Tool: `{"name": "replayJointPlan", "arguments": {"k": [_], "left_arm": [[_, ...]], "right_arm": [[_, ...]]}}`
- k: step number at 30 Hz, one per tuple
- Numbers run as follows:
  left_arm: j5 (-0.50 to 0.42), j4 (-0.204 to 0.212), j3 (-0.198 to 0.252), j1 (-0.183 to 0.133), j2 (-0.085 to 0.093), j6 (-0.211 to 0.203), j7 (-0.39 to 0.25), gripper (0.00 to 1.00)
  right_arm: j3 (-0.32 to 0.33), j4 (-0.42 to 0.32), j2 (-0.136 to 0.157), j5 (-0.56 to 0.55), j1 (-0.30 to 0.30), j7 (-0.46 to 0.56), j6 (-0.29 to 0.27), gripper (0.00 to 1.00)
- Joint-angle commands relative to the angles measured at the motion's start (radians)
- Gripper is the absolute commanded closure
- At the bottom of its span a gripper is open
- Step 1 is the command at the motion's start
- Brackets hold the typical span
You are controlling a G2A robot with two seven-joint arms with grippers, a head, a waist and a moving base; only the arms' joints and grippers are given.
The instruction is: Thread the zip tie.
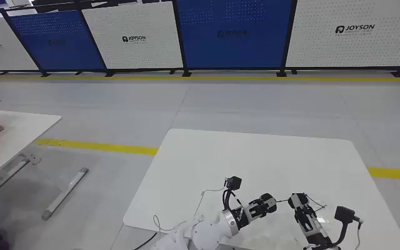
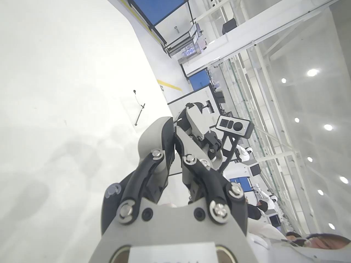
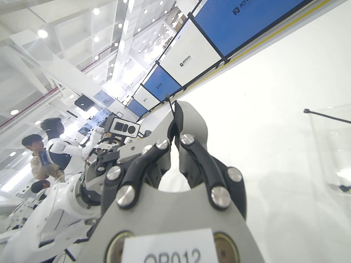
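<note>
The right hand (image 3: 175, 116) is closed narrow on the zip tie (image 3: 170, 104). In its own wrist view a short black length with a small head sticks out past the fingertips, toward the upper middle of the frame. In the top view this hand (image 1: 298, 201) sits low and right of centre. From it the zip tie (image 1: 282, 201) runs as a thin dark line leftward across the frame to the left hand (image 1: 267, 204), so its long axis lies roughly side to side between the two hands. The left hand (image 2: 173, 135) also has its fingers drawn together. A thin dark strand crosses the gap lower down between them, but the frames do not show whether the pads actually pinch it. The two hands face each other tip to tip and close together, above the near edge of the white surface (image 1: 250, 162). The threading probably turns on this: the free end has to meet the head along that side-to-side line, and the left hand is the nearer one to bring it in. A small sideways error would likely send the tip past the slot. Farther out, a loose tie (image 2: 138, 110) lies flat on the surface above the left hand in its wrist view. In the right wrist view another tie (image 3: 326, 116) lies across a clear plastic piece (image 3: 323, 149) at the right edge.
</note>
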Motion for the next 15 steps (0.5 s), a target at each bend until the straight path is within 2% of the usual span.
{"name": "replayJointPlan", "arguments": {"k": [1, 15], "left_arm": [[0.002, -0.001, -0.001, 0.001, 0.0, 0.0, 0.0, 1.0], [0.006, -0.004, -0.008, 0.009, -0.002, -0.004, -0.001, 1.0]], "right_arm": [[0.0, 0.0, 0.0, -0.001, 0.0, 0.0, -0.001, 1.0], [-0.001, 0.002, 0.0, 0.004, -0.002, 0.008, -0.015, 1.0]]}}
